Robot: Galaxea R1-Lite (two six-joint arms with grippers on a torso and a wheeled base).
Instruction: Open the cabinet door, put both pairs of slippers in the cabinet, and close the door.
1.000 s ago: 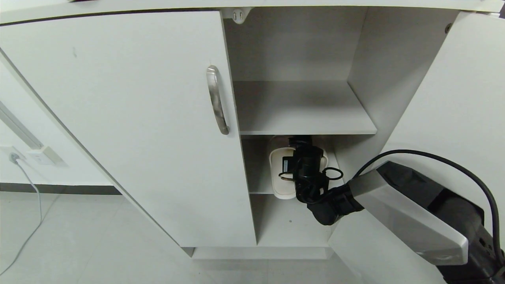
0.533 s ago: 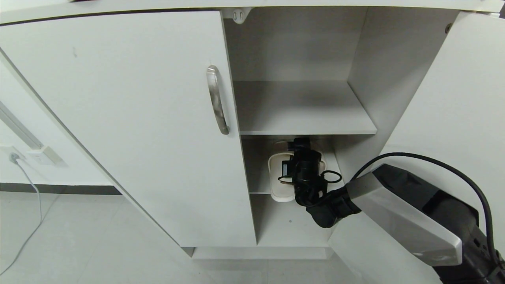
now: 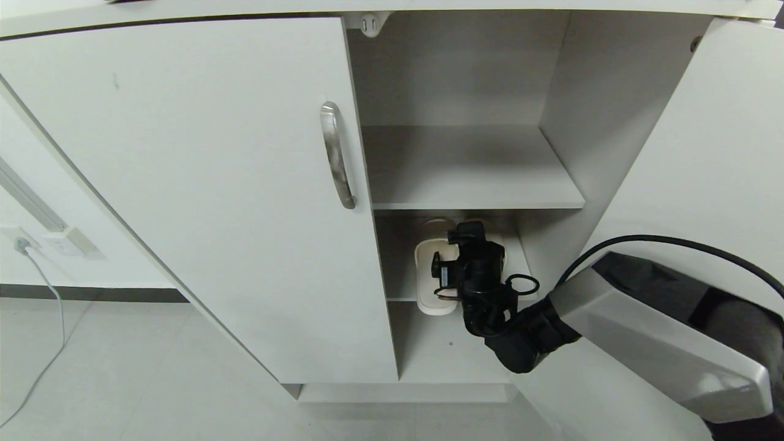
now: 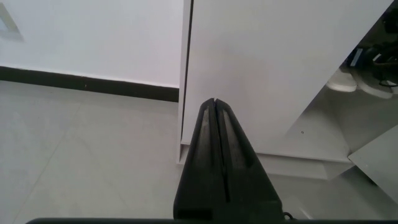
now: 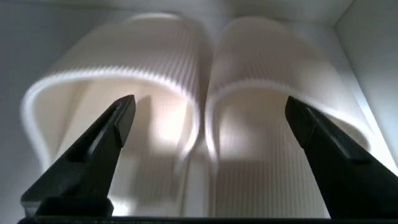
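My left gripper (image 4: 214,104) has its fingers pressed together, facing the cabinet (image 3: 465,73)'s shut left door (image 3: 184,184). Inside, on the lower shelf (image 3: 398,282), a cream, ribbed pair of slippers (image 5: 168,68) lies side by side. My right gripper (image 5: 208,115) is spread wide just over them, gripping nothing.

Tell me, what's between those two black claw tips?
A pair of cream slippers, lying side by side; the right wrist view shows them.
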